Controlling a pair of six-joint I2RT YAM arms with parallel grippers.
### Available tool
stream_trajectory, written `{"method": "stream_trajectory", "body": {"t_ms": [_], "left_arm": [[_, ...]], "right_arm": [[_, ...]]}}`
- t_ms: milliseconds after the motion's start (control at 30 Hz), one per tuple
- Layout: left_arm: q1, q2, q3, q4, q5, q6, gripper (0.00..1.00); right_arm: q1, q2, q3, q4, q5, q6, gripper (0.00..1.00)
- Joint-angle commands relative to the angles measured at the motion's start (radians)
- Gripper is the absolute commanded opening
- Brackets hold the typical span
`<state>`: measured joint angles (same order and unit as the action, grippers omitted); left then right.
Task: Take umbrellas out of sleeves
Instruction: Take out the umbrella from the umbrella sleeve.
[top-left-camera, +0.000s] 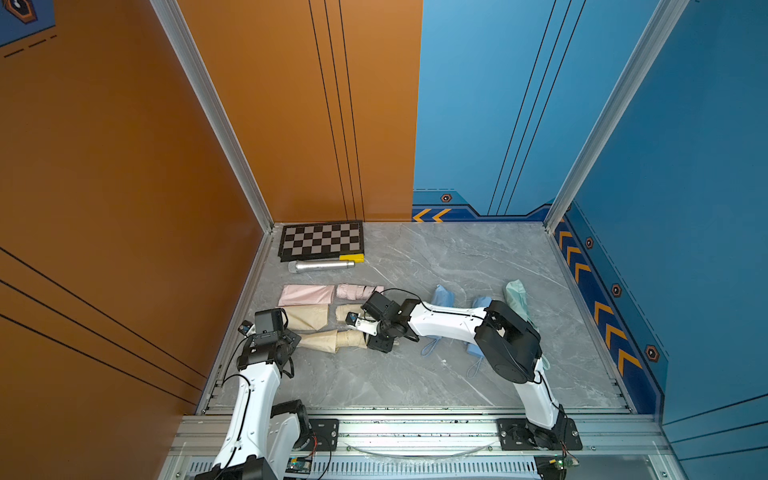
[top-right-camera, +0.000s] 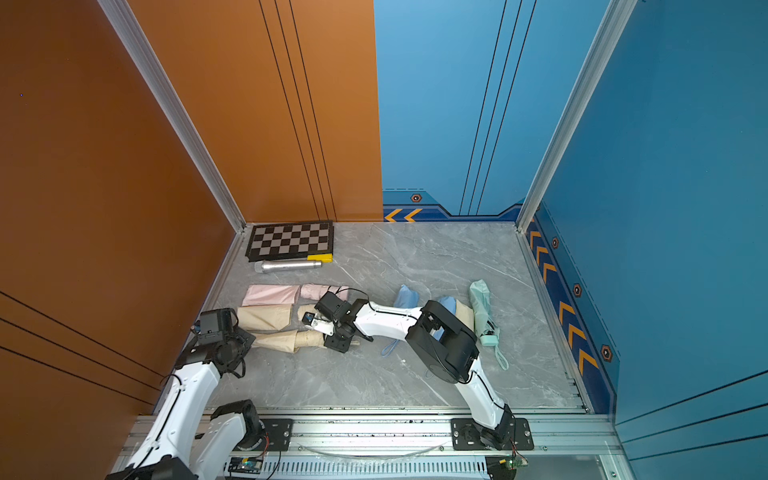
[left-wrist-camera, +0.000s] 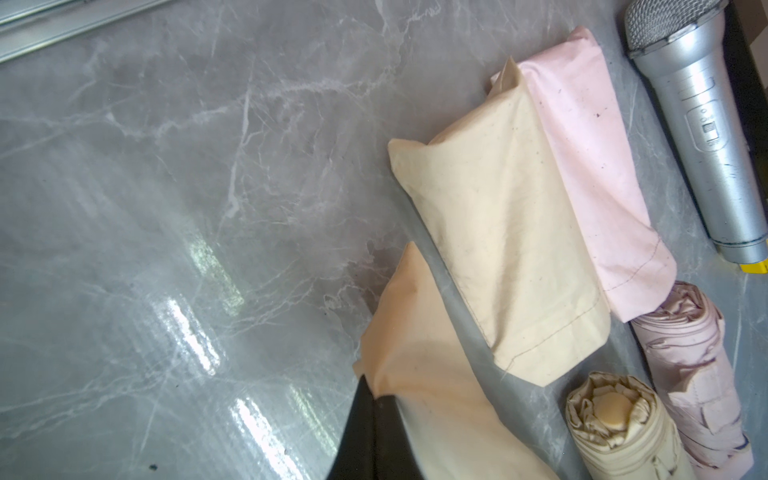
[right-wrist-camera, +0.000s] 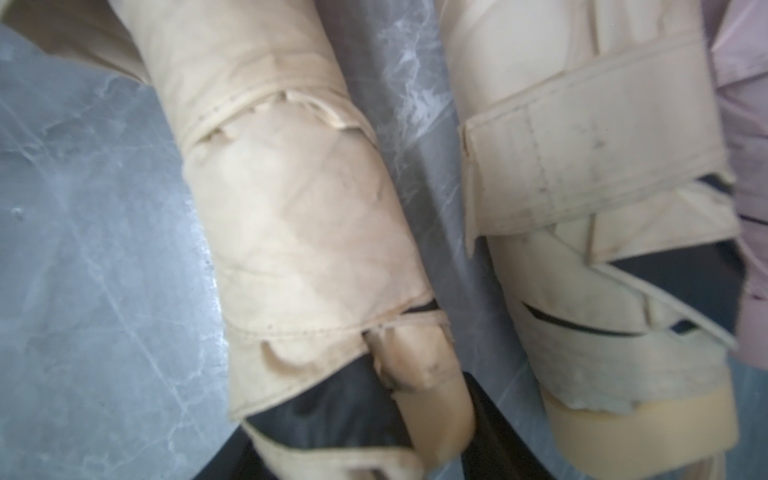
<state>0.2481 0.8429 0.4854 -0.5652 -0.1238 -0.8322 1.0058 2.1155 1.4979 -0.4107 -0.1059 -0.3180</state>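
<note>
Top views both show the cream umbrella partly out of its sleeve between my grippers; left wrist — my left gripper pinches the limp sleeve's closed end; right wrist — my right gripper clamps the stiff handle, likely the surest hold.

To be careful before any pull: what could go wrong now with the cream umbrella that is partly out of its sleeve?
1. The left jaws pinch only a small fold of the cream sleeve; it might slip free under a pull.
2. The right jaws hold the partly sleeved cream umbrella by its handle, close beside a bare cream umbrella, which may get knocked.
</note>
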Motion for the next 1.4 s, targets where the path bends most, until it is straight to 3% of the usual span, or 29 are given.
{"method": "stream_trajectory", "body": {"t_ms": [0,1367], "left_arm": [[0.016,-0.012,-0.019,0.019,-0.008,-0.013,0.0],[0.068,-0.029,-0.056,0.057,-0.002,-0.045,0.0]], "right_arm": [[-0.019,-0.004,-0.031,-0.068,0.023,-0.019,0.24],[-0.036,-0.001,-0.016,-0.12,0.038,-0.045,0.24]]}}
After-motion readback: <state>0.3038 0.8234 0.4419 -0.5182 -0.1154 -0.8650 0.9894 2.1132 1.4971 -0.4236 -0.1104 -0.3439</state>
